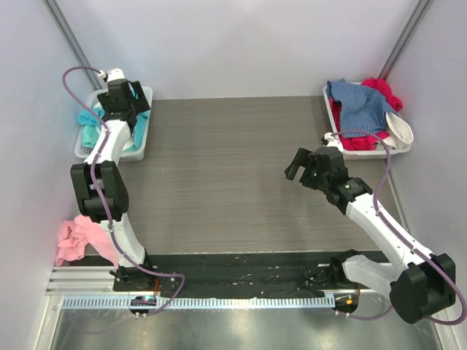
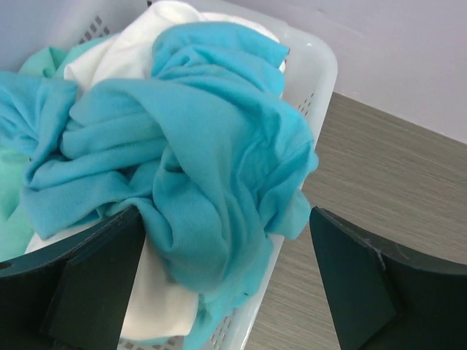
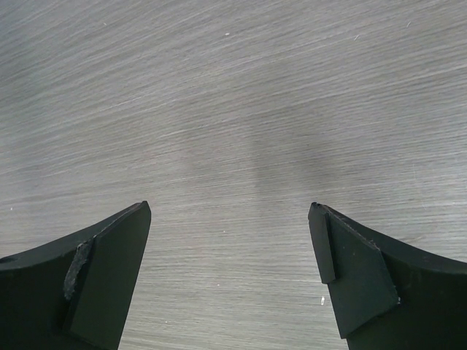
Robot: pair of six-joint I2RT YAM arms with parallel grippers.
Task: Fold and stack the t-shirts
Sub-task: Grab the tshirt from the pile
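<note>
- Left wrist view: the left gripper is released, its dark fingers spread wide with nothing clamped between them.
- Just beyond those fingers lies the turquoise t-shirt, crumpled on top of the pile. One fold hangs over the right rim of the left tray.
- The left finger's tip sits at the edge of that cloth; I cannot tell whether it touches.
- Under the turquoise one a white t-shirt shows at the top and bottom of the pile, and a mint t-shirt lies at the left.
- Right wrist view: the right gripper is released too, its jaws wide apart and empty, with only the grey wood-grain table beneath.
- Top external view: the left gripper hangs over the left tray in the far-left corner, and the right gripper hovers above the table's right half, near the right tray.
- That tray holds a denim-blue t-shirt heaped on a red t-shirt, and a pale cloth drapes over its right rim.
- A pink t-shirt lies bunched at the table's near-left edge.
</note>
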